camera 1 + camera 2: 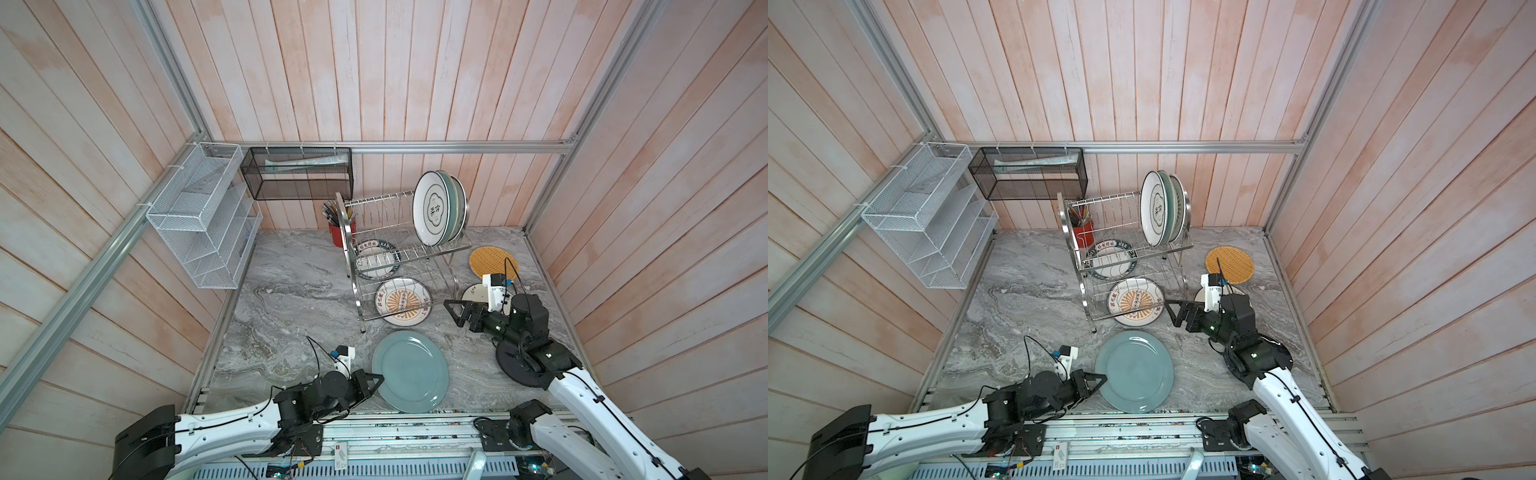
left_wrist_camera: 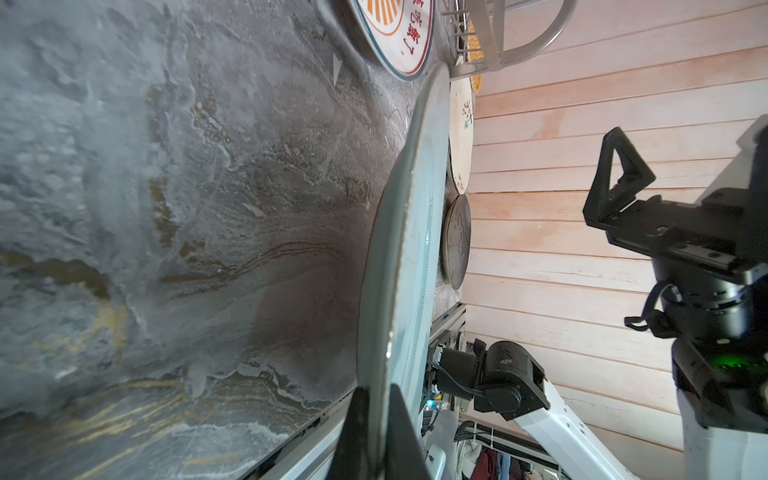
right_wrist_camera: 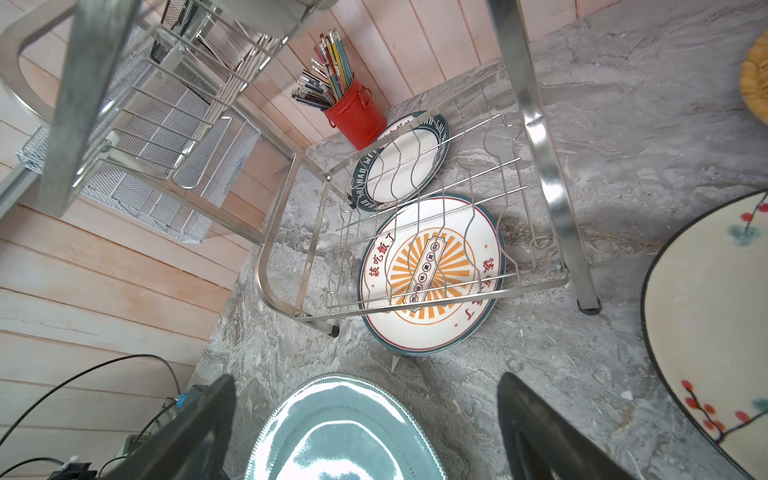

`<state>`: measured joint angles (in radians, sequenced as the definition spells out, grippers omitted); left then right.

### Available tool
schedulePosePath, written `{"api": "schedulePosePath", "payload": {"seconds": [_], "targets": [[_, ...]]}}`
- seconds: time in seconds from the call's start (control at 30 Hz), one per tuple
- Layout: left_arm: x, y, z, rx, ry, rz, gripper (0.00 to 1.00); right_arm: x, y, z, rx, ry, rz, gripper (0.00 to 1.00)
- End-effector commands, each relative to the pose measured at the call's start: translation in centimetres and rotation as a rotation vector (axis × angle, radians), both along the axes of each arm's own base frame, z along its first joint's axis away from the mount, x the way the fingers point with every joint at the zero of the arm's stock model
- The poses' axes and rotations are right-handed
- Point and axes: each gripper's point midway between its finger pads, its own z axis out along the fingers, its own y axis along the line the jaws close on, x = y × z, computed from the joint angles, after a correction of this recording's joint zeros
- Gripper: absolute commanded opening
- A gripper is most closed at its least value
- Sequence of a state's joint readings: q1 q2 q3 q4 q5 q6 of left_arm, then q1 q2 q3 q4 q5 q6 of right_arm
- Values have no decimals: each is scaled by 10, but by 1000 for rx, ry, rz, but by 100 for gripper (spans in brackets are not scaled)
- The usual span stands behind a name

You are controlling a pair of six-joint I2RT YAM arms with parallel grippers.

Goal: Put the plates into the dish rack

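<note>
My left gripper [image 1: 376, 380] [image 2: 376, 436] is shut on the near-left rim of a blue-grey plate [image 1: 409, 372] [image 1: 1133, 376] [image 2: 411, 257], which tilts with its gripped edge raised off the table. My right gripper [image 1: 451, 307] [image 3: 365, 379] hangs open above that plate's far edge, holding nothing. The dish rack [image 1: 361, 291] [image 1: 1084, 270] carries three upright plates on its top tier, a white green-rimmed plate [image 1: 434, 208] in front. Flat under the rack lie a sunburst plate [image 1: 402, 301] [image 3: 432, 274] and a dark-rimmed plate [image 1: 376, 259] [image 3: 401, 160].
A yellow woven disc [image 1: 492, 259], a cream floral plate [image 1: 473, 293] [image 3: 706, 316] and a black plate [image 1: 511, 365] lie right of the rack, partly under my right arm. A red cup of pencils [image 1: 343, 232] stands behind the rack. A white mesh organiser [image 1: 203, 216] and a black mesh basket [image 1: 299, 172] hang on the walls.
</note>
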<state>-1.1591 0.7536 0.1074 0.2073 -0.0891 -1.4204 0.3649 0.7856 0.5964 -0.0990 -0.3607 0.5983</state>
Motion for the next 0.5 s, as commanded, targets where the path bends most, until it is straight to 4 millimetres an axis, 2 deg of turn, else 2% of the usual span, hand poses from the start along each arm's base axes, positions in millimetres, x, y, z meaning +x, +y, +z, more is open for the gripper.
{"api": "schedulePosePath", "payload": {"seconds": [0.0,0.27,0.47], "targets": [[12,-14,64,-141,-116,16,0,0,5,23,35,-47,46,98],[28,-30,142,-255,-246,13,0,3,-4,28,75,-41,53,98],[41,-34,177,-323,-292,5,0,1,-11,38,127,-51,65,98]]}}
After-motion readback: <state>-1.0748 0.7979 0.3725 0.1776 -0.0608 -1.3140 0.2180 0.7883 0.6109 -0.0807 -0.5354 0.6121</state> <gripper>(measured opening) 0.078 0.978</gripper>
